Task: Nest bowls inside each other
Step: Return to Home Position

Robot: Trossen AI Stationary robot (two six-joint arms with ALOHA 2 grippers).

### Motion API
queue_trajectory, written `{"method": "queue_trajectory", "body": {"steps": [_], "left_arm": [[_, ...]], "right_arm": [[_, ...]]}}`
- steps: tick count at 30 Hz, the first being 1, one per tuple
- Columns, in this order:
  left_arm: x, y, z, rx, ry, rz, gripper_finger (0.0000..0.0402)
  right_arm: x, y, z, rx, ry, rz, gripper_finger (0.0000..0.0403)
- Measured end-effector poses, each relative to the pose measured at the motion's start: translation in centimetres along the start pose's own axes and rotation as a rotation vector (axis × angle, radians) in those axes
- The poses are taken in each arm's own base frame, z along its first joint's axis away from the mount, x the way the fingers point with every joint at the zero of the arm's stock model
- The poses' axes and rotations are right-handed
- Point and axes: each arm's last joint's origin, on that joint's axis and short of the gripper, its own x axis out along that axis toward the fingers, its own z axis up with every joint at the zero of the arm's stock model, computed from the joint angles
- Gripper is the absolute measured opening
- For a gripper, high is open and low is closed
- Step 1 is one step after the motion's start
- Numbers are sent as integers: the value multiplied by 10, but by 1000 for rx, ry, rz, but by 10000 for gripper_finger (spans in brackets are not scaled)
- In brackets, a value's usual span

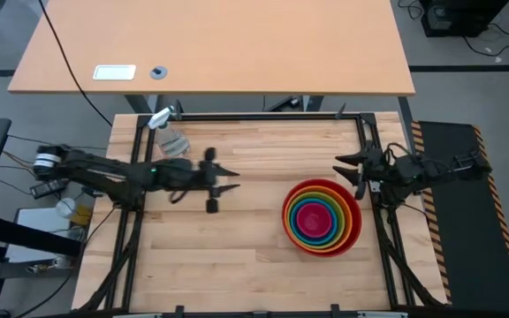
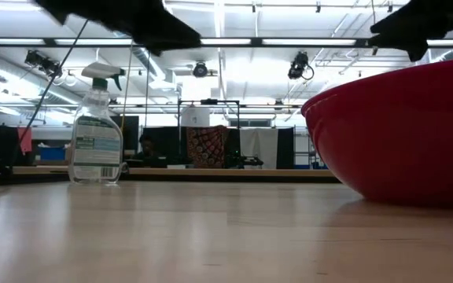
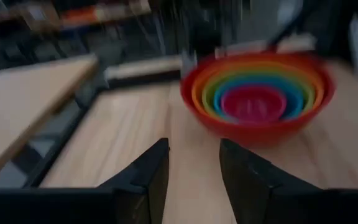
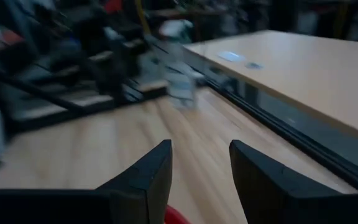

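The bowls (image 1: 322,215) stand nested on the table's right part: red outermost, then orange, yellow, green, blue, with pink (image 3: 255,103) innermost. The red bowl's wall (image 2: 403,134) rests on the wood by its base. My left gripper (image 1: 230,172) hangs over the table's middle left, pointing toward the bowls, open with nothing between its fingers (image 3: 194,171). My right gripper (image 1: 343,165) stands at the right edge, just beyond the bowls, open and holding nothing (image 4: 199,168).
A clear spray bottle (image 1: 168,134) with a white nozzle stands upright near the far left corner (image 2: 97,130). A larger light-wood table (image 1: 219,44) lies beyond the far edge. Black frame rails (image 1: 369,150) run along the table's sides.
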Motion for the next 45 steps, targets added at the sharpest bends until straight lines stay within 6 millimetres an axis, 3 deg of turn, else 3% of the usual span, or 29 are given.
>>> {"method": "queue_trajectory", "body": {"steps": [3, 9, 13, 18, 25, 31, 35, 39, 45], "left_arm": [[-24, 2, -23, -51, -81, 34, 144], [-53, 2, -74, -107, -119, 100, 144], [-70, 2, -95, -108, -157, 116, 144], [-92, 5, -113, -123, -225, 161, 144], [-106, 7, -123, -189, -166, 207, 144], [-113, 1, -123, -223, -193, 109, 144], [-114, -4, -122, -210, -197, 60, 144], [-117, -6, -125, -194, -178, 25, 144], [-125, -6, -130, -195, -173, -49, 144]], "right_arm": [[-3, -6, -14, 41, -63, 55, 169], [-1, -15, -44, 172, -83, 42, 169], [-2, -17, -51, 214, -101, 56, 169], [-6, -19, -50, 134, -144, 60, 169], [0, -19, -51, 109, -264, 30, 169], [17, -18, -78, 142, -385, 93, 169], [18, -22, -76, 149, -382, 52, 168], [11, -21, -62, 114, -459, 117, 163], [15, -23, -68, 131, -394, 63, 162]]}}
